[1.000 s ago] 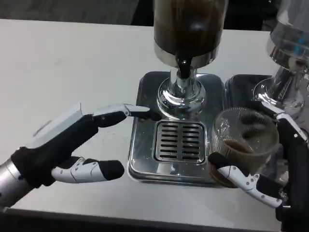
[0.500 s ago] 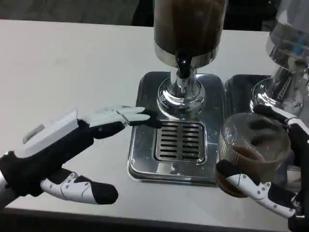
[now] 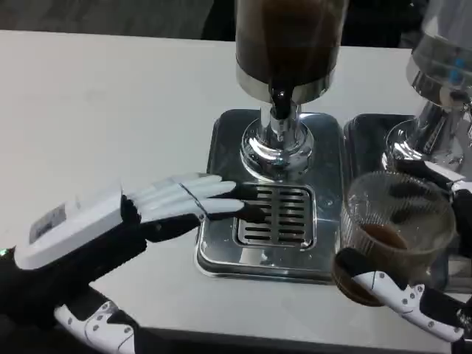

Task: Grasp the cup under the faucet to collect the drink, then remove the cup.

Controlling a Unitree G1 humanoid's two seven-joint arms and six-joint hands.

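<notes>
My right hand [image 3: 413,284] held the cup [image 3: 394,228] of drink, right of the tray [image 3: 214,251]. My left hand [image 3: 125,221] stayed wide, holding nothing, fingertips over the grate [image 3: 284,215].

The cup [image 3: 396,225] is clear ribbed plastic, upright, with a shallow layer of brown drink at the bottom (well under half full). It sits at the right of the head view, off to the right of the slotted drip tray [image 3: 274,214] and clear of the faucet [image 3: 280,103], a short dark spout under the dispenser [image 3: 289,44] of dark drink. The right hand [image 3: 413,295] holds the cup, with a thumb across its lower front and fingers behind its far rim.
</notes>
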